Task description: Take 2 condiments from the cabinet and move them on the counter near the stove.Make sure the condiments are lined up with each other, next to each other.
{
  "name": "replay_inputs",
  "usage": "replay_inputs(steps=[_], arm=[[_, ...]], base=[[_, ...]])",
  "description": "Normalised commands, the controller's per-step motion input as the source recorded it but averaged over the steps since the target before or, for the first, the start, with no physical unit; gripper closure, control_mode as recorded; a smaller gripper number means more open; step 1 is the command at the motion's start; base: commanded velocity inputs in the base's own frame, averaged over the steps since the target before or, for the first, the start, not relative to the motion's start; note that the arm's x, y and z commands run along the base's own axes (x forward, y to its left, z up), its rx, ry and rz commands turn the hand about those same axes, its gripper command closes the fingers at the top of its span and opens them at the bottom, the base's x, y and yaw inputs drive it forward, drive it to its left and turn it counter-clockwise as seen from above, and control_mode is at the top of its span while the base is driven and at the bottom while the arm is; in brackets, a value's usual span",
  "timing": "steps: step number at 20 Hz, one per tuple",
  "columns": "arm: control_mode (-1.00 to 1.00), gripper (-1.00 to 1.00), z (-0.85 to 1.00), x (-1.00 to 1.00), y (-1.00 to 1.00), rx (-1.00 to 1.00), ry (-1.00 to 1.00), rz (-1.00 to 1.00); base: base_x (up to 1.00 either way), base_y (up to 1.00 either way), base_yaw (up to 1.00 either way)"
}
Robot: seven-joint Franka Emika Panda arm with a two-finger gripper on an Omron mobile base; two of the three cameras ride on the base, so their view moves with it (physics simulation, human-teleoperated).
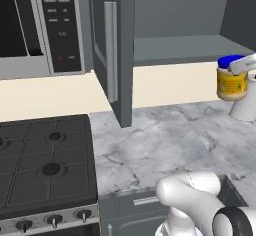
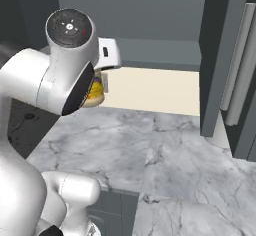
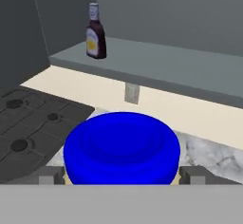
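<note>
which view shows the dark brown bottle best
The hand view: the dark brown bottle stands upright on the grey cabinet shelf, yellow label and narrow neck clear. I can't make the bottle out on the shelf in the left base view or the right base view.

flat, even rendered light throughout, with no single source to pick out and no glare. the marble bench point(image 1: 165, 145) reads pale and bright, the cream wall behind it brighter still. the open cabinet point(image 1: 200, 30) interior is dim grey, and the stove point(image 1: 45, 165) is the darkest area. shadows are faint and soft-edged. all three views are a little soft and low in detail. the blue lid point(image 3: 122, 148) just ahead of the tool is smooth, saturated and slightly blurred.
</note>
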Motion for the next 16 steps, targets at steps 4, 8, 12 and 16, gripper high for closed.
replay_inputs(steps=[4,8,12,16], arm=[[-1.0,1.0,-0.05,-0.58,0.36,0.0,-0.24,-0.09],[-1.0,1.0,0.0,-0.47,0.25,0.0,-0.26,-0.22],[-1.0,1.0,0.0,-0.34,0.06,0.05,-0.08,-0.23],[-1.0,1.0,0.0,-0.42,0.0,0.08,0.0,-0.17]], base=[[0.0,0.0,0.0],[0.0,0.0,0.0],[0.0,0.0,0.0],[0.0,0.0,0.0]])
